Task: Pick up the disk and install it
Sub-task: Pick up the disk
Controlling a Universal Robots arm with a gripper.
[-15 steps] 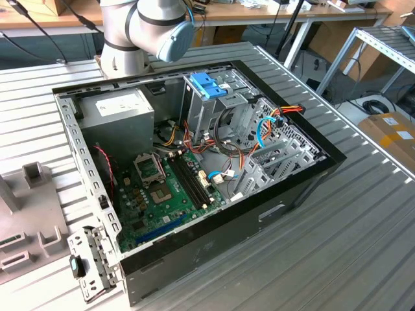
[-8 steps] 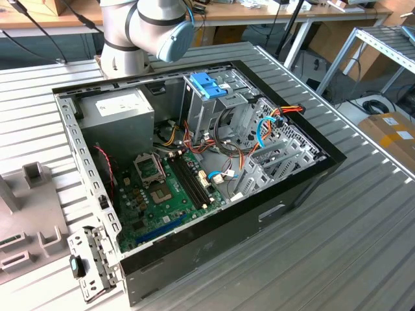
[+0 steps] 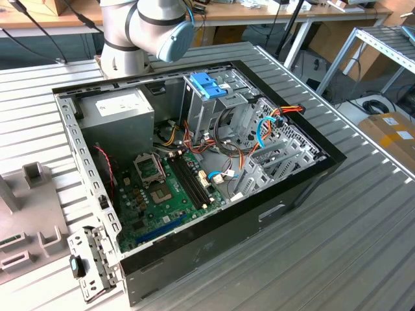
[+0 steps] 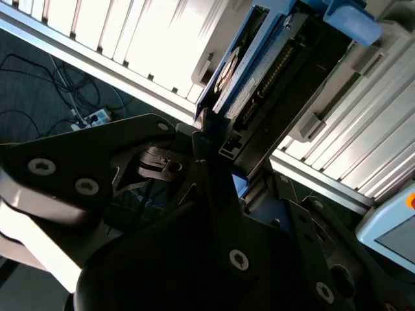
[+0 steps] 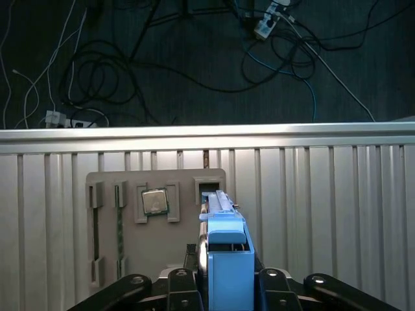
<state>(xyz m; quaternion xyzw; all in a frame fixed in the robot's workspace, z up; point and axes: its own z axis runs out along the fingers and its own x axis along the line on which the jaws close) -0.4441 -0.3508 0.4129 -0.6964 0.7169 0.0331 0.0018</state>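
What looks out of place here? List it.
Nothing looks spilled or broken. Two oddities: loose cables sprawl inside the open computer case, and a perforated metal bracket sits askew at its corner, beside the grey tray.

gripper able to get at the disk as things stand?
Yes. In both wrist views the disk sits edge-on right at the gripper, over the beige parts tray, with nothing between them. It's already clamped.
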